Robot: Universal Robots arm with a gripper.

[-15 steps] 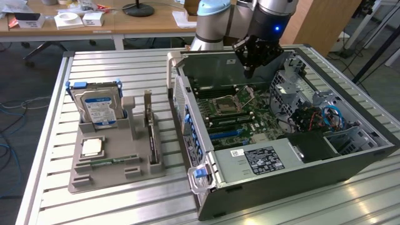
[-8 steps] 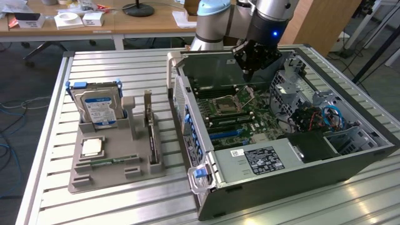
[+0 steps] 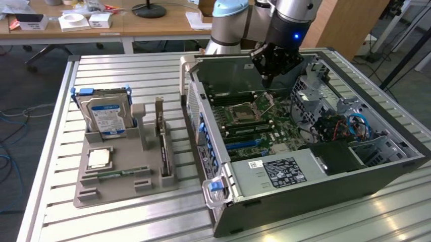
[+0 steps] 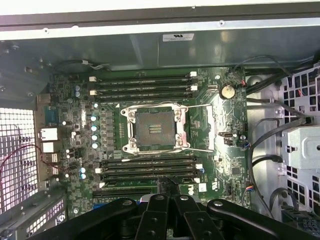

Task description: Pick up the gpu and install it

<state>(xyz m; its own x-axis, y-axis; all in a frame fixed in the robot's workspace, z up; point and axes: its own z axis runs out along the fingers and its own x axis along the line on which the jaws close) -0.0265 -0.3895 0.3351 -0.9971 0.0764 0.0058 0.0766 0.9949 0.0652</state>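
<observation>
**A:** Where's your gpu sitting relative to the case [image 3: 323, 194]?

**B:** Outside it, on the exterior view's left. The thin card I take for the gpu [image 3: 163, 146] stands on edge in the grey rack [image 3: 121, 194], long axis along the case wall. Your gripper [image 3: 268, 83] hangs inside the case, jaws pinched together, holding nothing.

The thin dark gpu [image 3: 163, 146] stands on edge in the grey holder's [image 3: 121, 189] slot.
</observation>
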